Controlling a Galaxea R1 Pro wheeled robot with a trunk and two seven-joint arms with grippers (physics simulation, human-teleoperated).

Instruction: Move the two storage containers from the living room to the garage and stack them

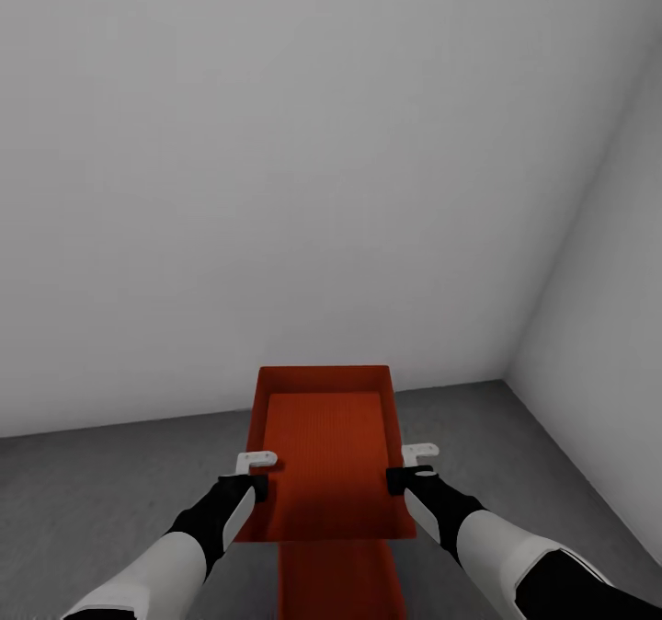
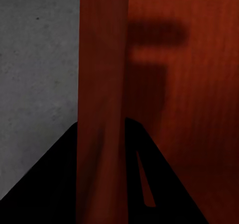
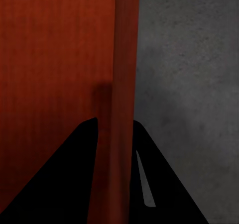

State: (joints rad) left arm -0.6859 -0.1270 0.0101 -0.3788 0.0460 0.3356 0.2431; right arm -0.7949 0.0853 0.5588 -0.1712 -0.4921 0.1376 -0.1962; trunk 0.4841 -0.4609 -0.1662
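A red-orange open-top storage container (image 1: 324,445) hangs above the dark grey concrete floor (image 1: 101,482) of the garage, held between both arms. My left gripper (image 1: 252,484) is shut on its left wall, and my right gripper (image 1: 405,478) is shut on its right wall. In the left wrist view the wall (image 2: 102,94) runs between the black fingers (image 2: 45,189). The right wrist view shows the other wall (image 3: 123,84) pinched the same way between the fingers (image 3: 64,184). Under the held bin's near edge a second red-orange container (image 1: 340,583) shows in part, most of it hidden.
A plain white-grey wall (image 1: 276,188) stands close ahead. It meets a side wall (image 1: 607,289) in a corner at the right. Bare concrete lies on both sides of the bins.
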